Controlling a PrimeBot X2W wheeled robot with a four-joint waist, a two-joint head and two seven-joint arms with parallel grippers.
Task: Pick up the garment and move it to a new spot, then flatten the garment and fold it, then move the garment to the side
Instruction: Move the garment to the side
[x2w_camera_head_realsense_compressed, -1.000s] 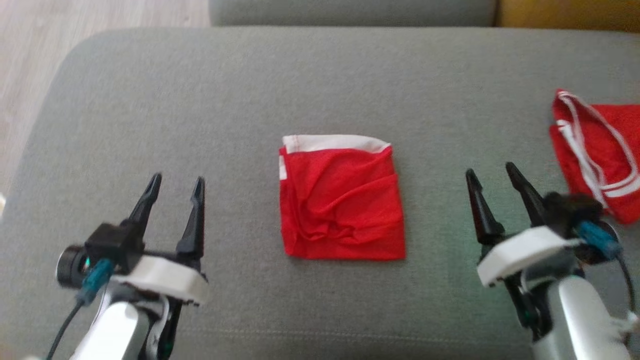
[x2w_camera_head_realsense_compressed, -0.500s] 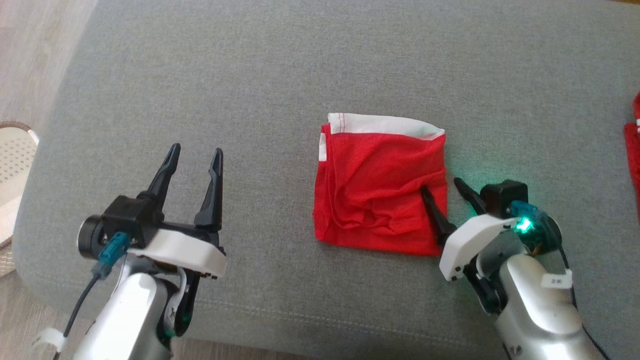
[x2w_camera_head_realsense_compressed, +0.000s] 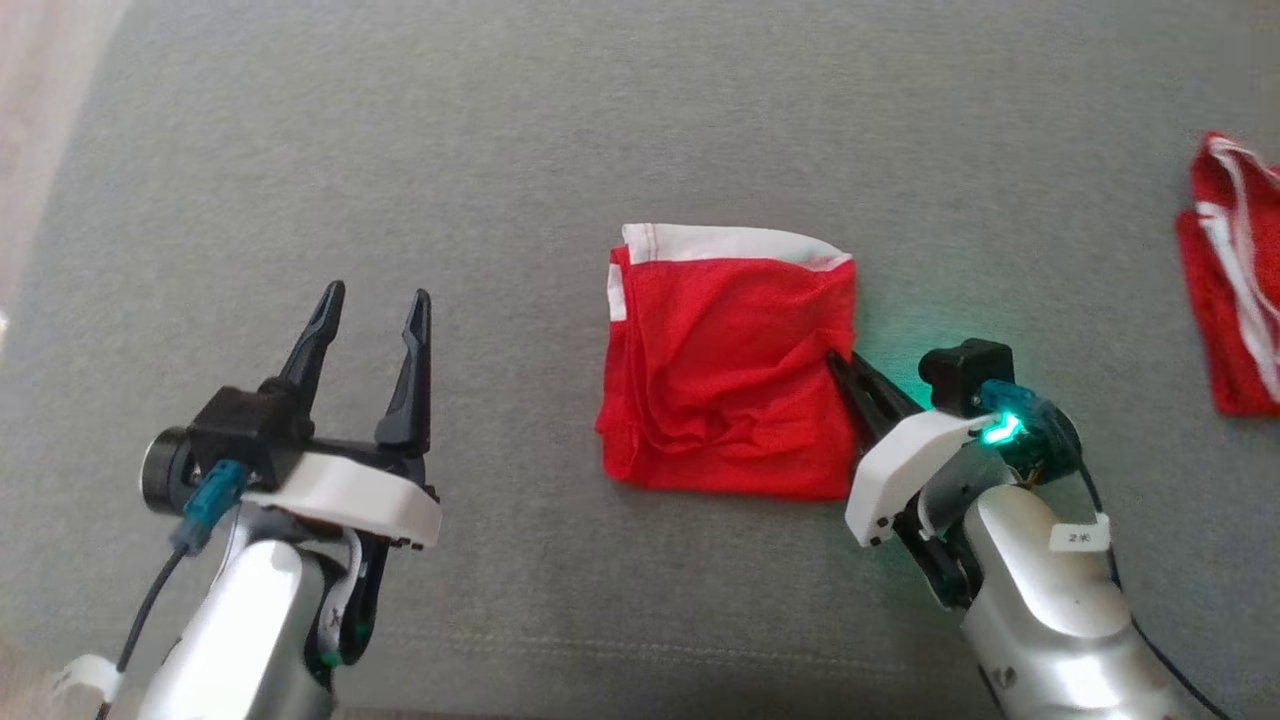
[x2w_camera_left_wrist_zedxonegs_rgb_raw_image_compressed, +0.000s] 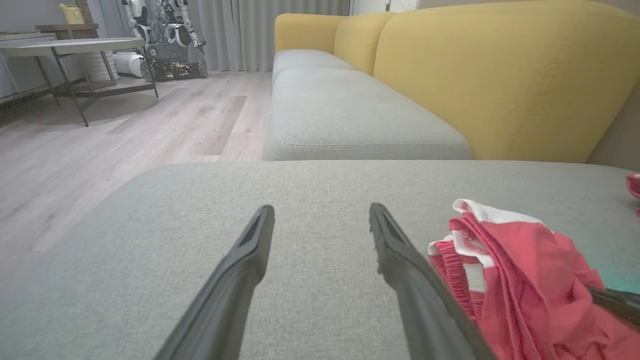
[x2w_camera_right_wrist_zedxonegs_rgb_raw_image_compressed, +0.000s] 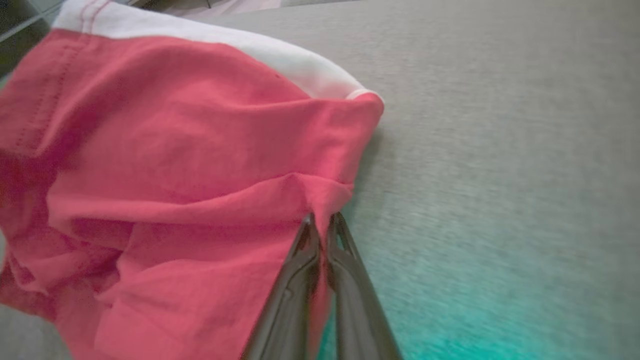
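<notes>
On the grey sofa cushion (x2w_camera_head_realsense_compressed: 600, 130) lies the red garment (x2w_camera_head_realsense_compressed: 725, 375), right tool (x2w_camera_head_realsense_compressed: 838, 362) pinching its right edge. Nearby the left tool (x2w_camera_head_realsense_compressed: 378, 296) hangs spread wide, empty; yellow backrest (x2w_camera_left_wrist_zedxonegs_rgb_raw_image_compressed: 500, 75), wood floor (x2w_camera_left_wrist_zedxonegs_rgb_raw_image_compressed: 150, 130) beyond.

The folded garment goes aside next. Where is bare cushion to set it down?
Free: the cushion between the folded garment and the open left end effector, and the far strip beyond them. Crowded: the robot's right, where the right end effector pinches the garment's edge and a second red garment lies.
</notes>
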